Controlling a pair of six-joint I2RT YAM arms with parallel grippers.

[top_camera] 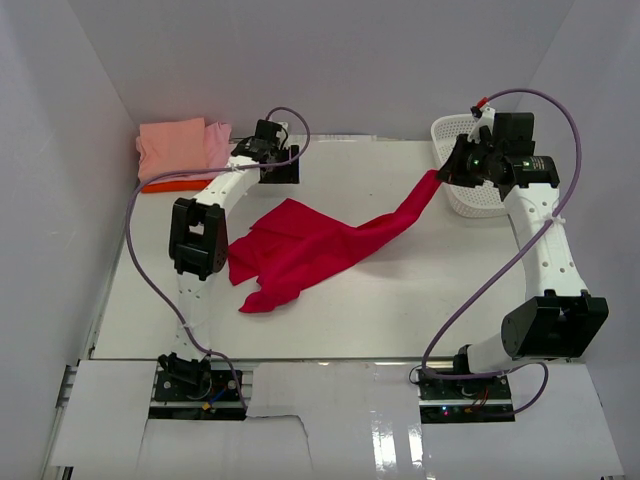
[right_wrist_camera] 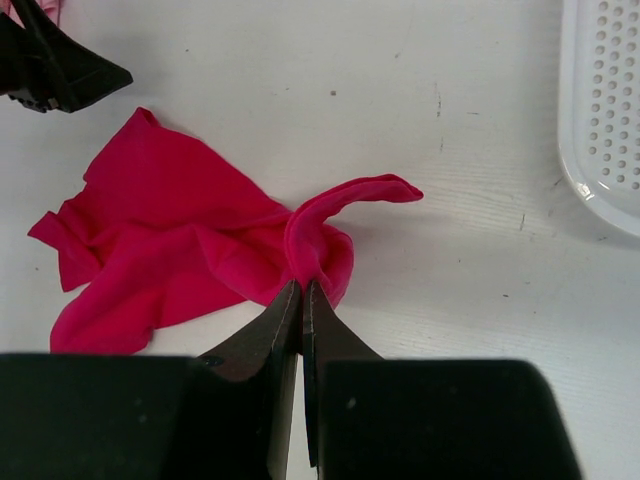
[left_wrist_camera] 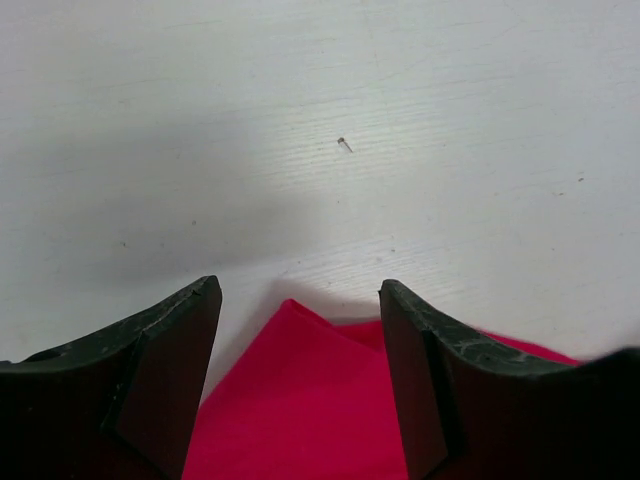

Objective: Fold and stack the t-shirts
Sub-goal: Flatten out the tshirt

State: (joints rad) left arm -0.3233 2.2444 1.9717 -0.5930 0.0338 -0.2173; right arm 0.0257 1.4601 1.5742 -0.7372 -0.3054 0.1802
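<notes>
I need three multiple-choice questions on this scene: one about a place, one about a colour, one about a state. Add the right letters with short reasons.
1. Where does the white basket stand?
A. far right of the table
B. near left
C. centre
2. What colour is the unfolded t-shirt?
A. orange
B. crimson red
C. light pink
3. How is the right gripper?
A. open, empty
B. shut, empty
C. shut on the unfolded t-shirt

Answers: 1 A, it sits by the far right edge; 2 B, the loose cloth is red; 3 C, it pinches a red fold.
</notes>
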